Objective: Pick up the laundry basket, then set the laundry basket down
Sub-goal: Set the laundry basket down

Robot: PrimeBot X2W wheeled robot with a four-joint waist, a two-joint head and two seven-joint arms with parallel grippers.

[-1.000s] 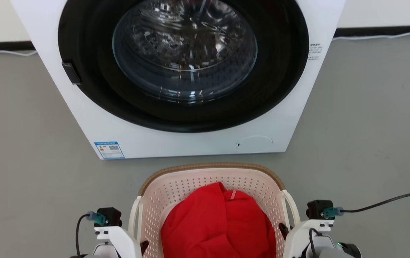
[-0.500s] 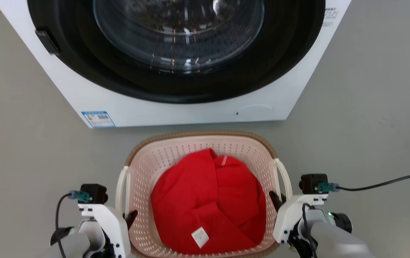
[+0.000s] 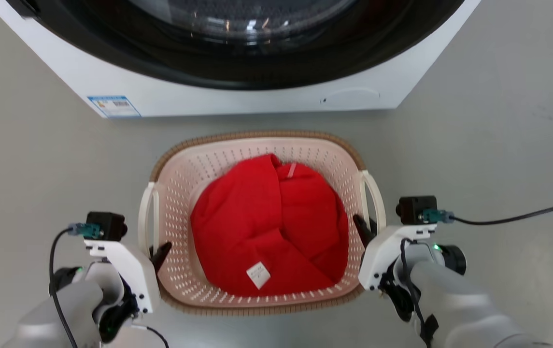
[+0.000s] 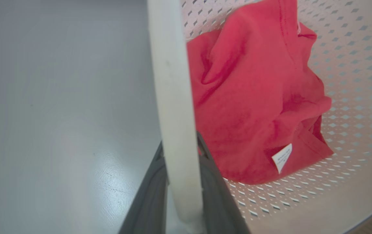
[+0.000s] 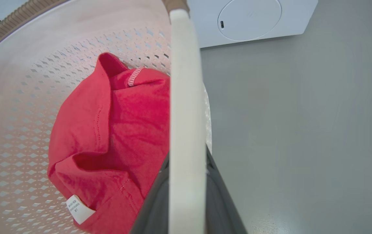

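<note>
With the left gripper (image 3: 159, 253) and right gripper (image 3: 365, 226) each clamped on a thin side handle of the laundry basket (image 3: 257, 135) at frame centre, below the washing machine (image 3: 237, 101), uneven arm motion could tilt it and slip a handle free.

- grey floor (image 3: 498, 121) is lying smooth, reflecting soft light.
- white washing machine (image 3: 237, 104) is standing at the far side, its dark round door (image 3: 257, 77) facing forward.
- blue label (image 3: 113, 106) is sitting at its lower left corner.
</note>
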